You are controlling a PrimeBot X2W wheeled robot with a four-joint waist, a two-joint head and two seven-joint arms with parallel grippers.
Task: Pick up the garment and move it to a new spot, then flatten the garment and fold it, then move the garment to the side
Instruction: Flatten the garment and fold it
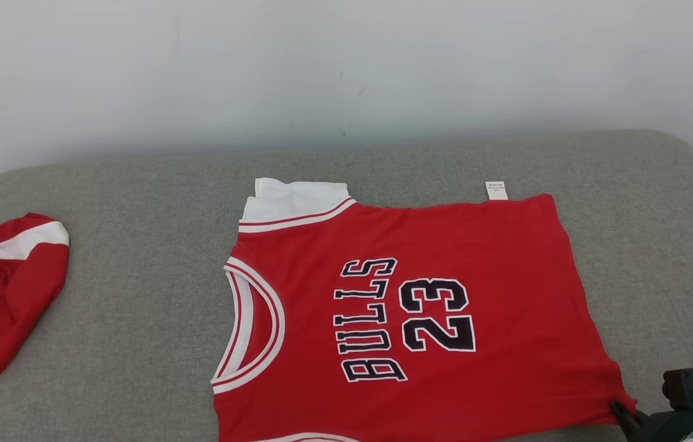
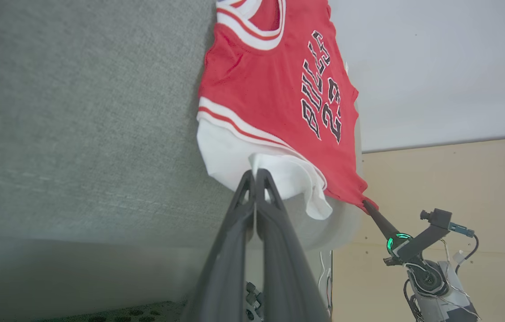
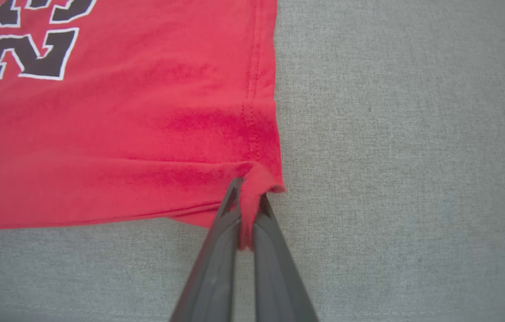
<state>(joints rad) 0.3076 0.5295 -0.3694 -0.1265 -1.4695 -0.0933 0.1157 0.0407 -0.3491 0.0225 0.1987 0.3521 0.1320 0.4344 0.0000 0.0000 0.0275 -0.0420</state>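
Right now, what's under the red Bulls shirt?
The grey cushion lies under the shirt, showing beside it. Whatever else might sit beneath the cloth is covered, so I can't tell.

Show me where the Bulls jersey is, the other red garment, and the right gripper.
Bulls jersey [image 1: 506, 245]: head view, plain red cloth near the number.
Other red garment [image 1: 8, 294]: head view, middle of its red body.
Right gripper [image 3: 248, 191]: right wrist view, at the tips, pinching the jersey's corner.
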